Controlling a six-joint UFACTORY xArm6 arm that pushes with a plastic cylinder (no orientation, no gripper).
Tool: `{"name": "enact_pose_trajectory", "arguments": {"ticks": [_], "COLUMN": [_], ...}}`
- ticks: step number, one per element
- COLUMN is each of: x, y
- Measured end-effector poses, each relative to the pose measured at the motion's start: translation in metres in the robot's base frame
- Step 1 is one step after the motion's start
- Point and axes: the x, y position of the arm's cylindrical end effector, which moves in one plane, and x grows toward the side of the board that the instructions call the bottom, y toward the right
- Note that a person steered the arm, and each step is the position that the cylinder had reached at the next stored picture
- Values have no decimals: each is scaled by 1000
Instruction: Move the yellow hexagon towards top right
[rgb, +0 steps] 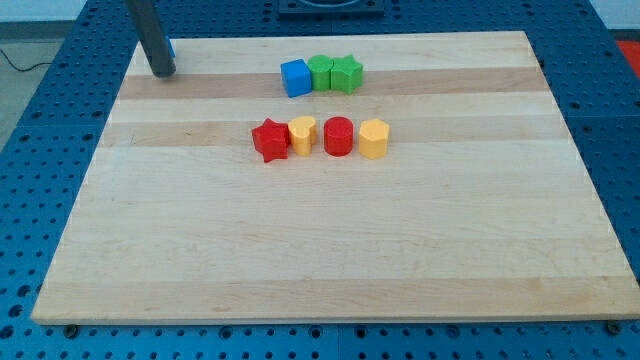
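The yellow hexagon stands at the right end of a row near the board's middle. To its left in the row are a red cylinder, a smaller yellow block and a red star. My tip rests on the board near the top left corner, far to the left of and above the row. A bit of a blue block shows behind the rod.
A blue cube, a green block and a green star stand in a row above the yellow hexagon's row. The wooden board lies on a blue perforated table.
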Motion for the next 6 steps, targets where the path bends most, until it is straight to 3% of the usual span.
{"name": "enact_pose_trajectory", "arguments": {"ticks": [1,2,6], "x": [66,93,59], "y": [7,24,182]}}
